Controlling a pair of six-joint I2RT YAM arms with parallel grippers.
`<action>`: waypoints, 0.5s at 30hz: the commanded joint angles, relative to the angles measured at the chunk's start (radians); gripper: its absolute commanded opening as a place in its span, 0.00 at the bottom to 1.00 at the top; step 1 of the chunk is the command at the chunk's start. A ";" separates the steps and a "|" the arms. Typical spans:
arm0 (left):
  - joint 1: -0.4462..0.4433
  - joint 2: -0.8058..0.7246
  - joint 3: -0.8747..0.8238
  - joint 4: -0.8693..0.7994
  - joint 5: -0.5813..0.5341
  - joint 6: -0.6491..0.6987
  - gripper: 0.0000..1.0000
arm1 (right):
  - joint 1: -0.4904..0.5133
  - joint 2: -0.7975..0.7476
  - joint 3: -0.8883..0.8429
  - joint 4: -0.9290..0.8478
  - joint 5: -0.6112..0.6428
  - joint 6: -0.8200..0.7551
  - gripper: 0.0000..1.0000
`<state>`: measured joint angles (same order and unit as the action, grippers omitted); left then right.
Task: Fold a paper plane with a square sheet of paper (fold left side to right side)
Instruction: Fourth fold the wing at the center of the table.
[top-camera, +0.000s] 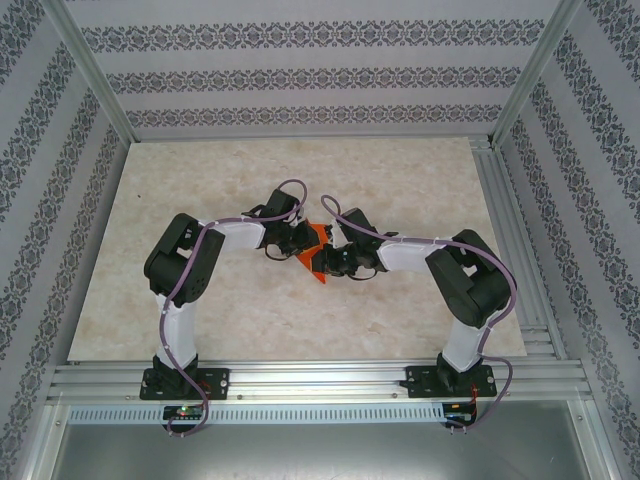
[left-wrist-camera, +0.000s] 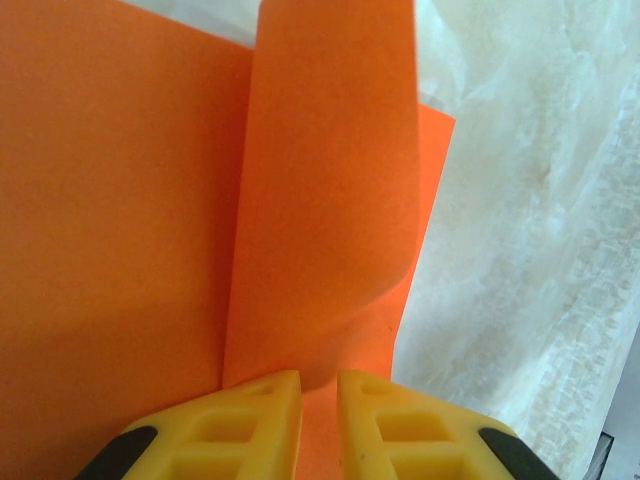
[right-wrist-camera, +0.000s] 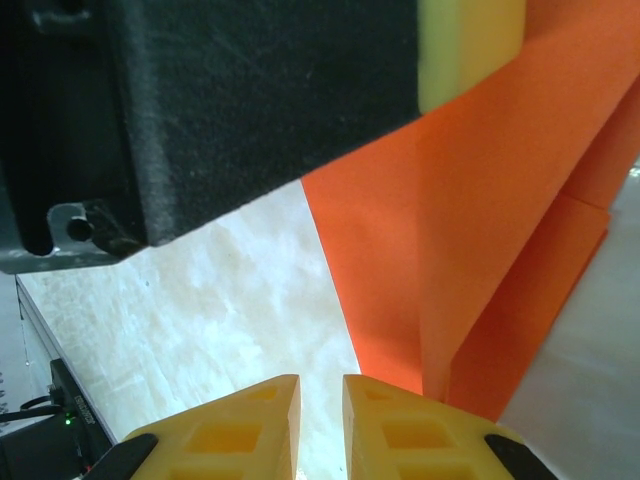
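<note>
Pinching near edge of square sheet of paper (left-wrist-camera: 120, 220) in left gripper (left-wrist-camera: 319, 402), jaws narrow. Showed right gripper (right-wrist-camera: 320, 405) nearly closed, paper just beside, grip unclear. Lay partly folded between both.

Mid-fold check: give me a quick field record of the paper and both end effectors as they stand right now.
item: square sheet of paper, orange, partly folded
flap: one strip curled up off the sheet, not pressed flat
location: middle of the table, between the two arms
left end effector: fingers nearly together, orange paper in the gap, apparently pinching it
right end effector: fingers nearly together, bare table in the gap, paper just beside one finger
fold: not yet creased
</note>
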<state>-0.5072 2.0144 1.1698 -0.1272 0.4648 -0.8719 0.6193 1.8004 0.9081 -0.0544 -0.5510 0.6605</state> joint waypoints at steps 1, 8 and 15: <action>-0.019 0.068 -0.020 -0.063 -0.063 0.005 0.21 | -0.003 0.026 -0.009 0.010 0.013 -0.013 0.19; -0.020 0.072 -0.015 -0.070 -0.065 0.008 0.21 | 0.009 0.043 -0.021 0.022 0.014 -0.004 0.19; -0.019 0.078 -0.010 -0.073 -0.069 0.009 0.21 | 0.023 0.053 -0.027 0.017 0.028 -0.001 0.19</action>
<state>-0.5072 2.0163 1.1717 -0.1280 0.4648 -0.8719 0.6270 1.8324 0.9012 -0.0406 -0.5453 0.6609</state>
